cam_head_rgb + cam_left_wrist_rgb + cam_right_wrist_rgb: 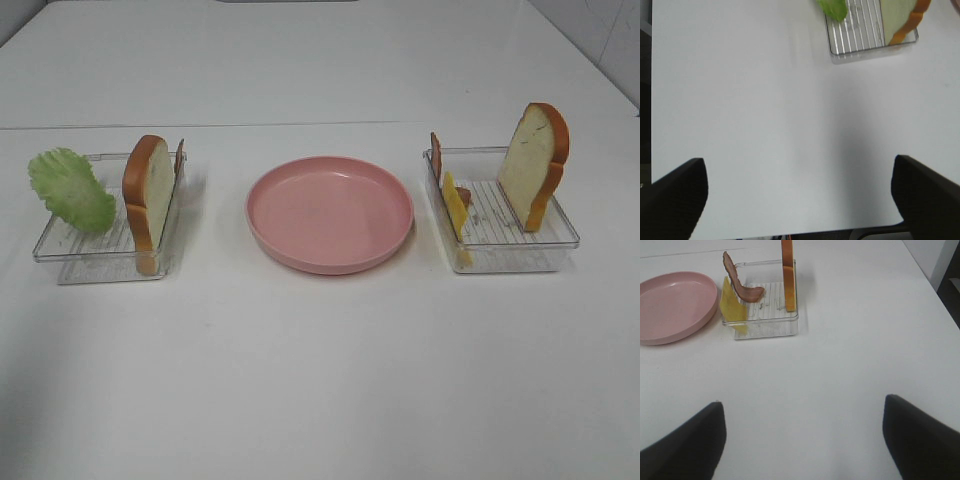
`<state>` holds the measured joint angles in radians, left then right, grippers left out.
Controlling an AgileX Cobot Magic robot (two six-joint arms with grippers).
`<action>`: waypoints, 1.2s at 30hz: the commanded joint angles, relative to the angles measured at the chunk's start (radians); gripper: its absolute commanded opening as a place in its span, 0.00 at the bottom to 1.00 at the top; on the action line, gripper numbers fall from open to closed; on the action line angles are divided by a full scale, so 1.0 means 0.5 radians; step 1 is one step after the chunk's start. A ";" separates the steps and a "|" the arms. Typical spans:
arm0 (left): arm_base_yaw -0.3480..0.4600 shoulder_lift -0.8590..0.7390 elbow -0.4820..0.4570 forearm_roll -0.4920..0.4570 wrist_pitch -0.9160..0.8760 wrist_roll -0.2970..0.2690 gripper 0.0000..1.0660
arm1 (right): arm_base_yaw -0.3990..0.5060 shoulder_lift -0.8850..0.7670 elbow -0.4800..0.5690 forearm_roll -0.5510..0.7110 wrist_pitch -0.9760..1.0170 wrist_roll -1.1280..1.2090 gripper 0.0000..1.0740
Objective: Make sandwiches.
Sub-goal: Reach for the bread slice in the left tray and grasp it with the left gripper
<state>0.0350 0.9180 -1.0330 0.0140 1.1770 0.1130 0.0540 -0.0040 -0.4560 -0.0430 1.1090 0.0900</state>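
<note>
Sitting in the middle of the smooth white table, the plate is round, shallow and matte pink, with a low raised rim. The sandwich parts are not on it; they stand apart in two clear, ribbed plastic trays, one on each side of the plate.

In the lettuce tray, on the left arm's side of the plate, a crinkled pale green lettuce leaf leans at the end far from the plate. A thick bread slice stands upright on its edge at the end near the plate, its face white and spongy and its crust orange-brown. A thin reddish-brown sliver shows just behind it, too little to tell what it is.

In the cheese tray, on the right arm's side of the plate, a flat yellow cheese slice stands tilted along the wall nearest the plate. A curved, wavy brown-red bacon strip is just beside the cheese. A second bread slice, dome-topped with the same crust, stands on edge at the side far from the plate.

The left gripper hangs released over bare table near the lettuce tray, with its dark, blunt fingers spread wide. The right gripper is likewise released, its jaws wide apart over bare table near the cheese tray
</note>
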 commanded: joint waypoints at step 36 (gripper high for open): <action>-0.688 2.212 -1.618 -0.112 0.204 -0.518 0.88 | -0.002 -0.064 0.006 0.002 -0.018 -0.012 0.74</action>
<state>-0.2870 2.0030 -1.8310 -0.0450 1.2120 -0.1200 0.0540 -0.0040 -0.4560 -0.0430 1.1090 0.0900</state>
